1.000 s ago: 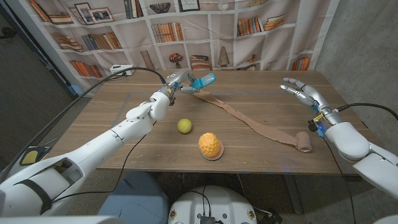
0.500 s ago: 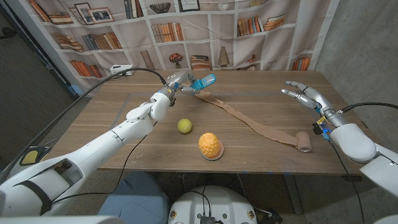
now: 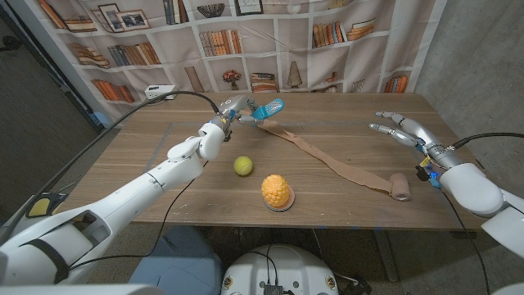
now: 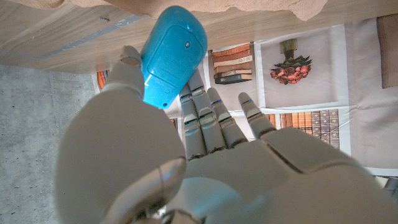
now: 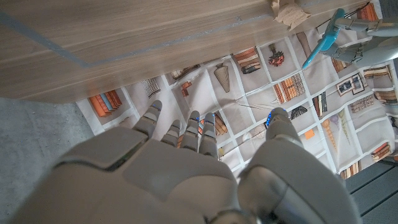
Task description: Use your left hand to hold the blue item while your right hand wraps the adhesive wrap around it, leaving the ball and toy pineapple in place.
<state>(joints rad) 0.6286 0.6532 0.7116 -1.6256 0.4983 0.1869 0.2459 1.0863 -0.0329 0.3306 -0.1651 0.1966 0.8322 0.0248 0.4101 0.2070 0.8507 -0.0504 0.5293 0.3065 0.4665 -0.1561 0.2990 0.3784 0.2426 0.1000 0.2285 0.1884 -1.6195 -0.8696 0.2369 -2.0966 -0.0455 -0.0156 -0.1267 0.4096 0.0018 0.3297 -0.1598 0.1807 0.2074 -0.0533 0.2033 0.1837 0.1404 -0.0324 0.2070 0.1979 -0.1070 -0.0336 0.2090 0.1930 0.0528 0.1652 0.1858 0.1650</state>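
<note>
My left hand [image 3: 232,108] grips the blue item [image 3: 268,107] and holds it above the far middle of the table; up close the blue item [image 4: 169,56] sits between thumb and fingers of the left hand [image 4: 186,143]. A tan strip of adhesive wrap [image 3: 332,162] trails across the table to its roll [image 3: 399,187] near the front right. My right hand [image 3: 399,126] hovers open over the right side, apart from the roll; its fingers [image 5: 186,134] are spread and hold nothing. The yellow ball [image 3: 242,165] and toy pineapple [image 3: 277,192] sit at the front middle.
The wooden table [image 3: 147,164] ends at a bookshelf backdrop [image 3: 246,41] behind. A black cable [image 3: 176,94] runs over the far left of the table. In the right wrist view the blue item [image 5: 323,40] and left hand [image 5: 367,37] appear at a distance.
My right hand has drifted lower and toward the right edge of the table. The left hand, blue item and wrap have stayed put.
</note>
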